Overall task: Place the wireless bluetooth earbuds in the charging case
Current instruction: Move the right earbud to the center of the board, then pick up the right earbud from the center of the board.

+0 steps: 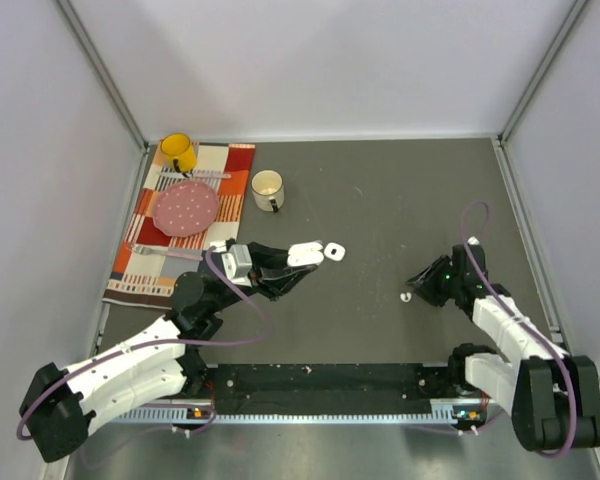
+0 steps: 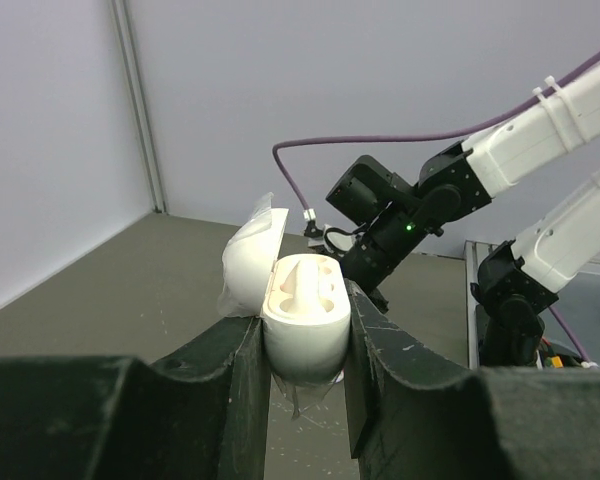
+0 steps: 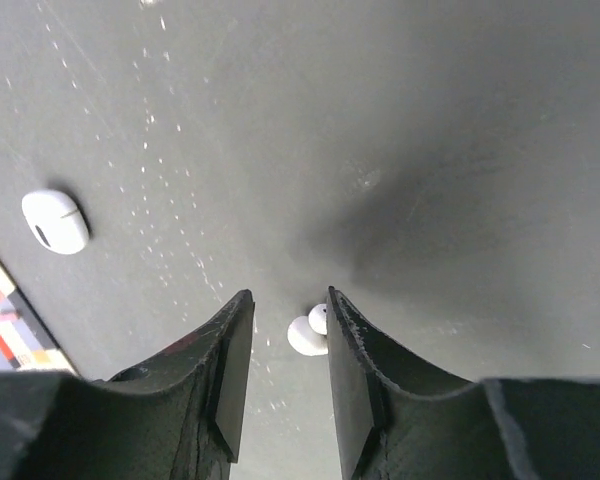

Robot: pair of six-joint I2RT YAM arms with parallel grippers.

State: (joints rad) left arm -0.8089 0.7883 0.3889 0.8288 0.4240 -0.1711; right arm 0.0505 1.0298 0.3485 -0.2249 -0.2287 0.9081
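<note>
High above the grey table [image 1: 380, 190], the left gripper [image 2: 302, 325] is squeezed tight on the open white case [image 2: 298, 300], with its lid flipped back. The right gripper [image 3: 288, 300] sits low over the table with its fingers apart, gripping nothing. One tiny white earbud [image 3: 306, 334] lies on the table just between the finger tips, well apart from the case.

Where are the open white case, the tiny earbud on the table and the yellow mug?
open charging case [image 2: 302, 338]: left wrist view, front of its lower shell.
earbud [image 3: 303, 337]: right wrist view, its rounded white body.
yellow mug [image 1: 177, 151]: top external view, its yellow body.
</note>
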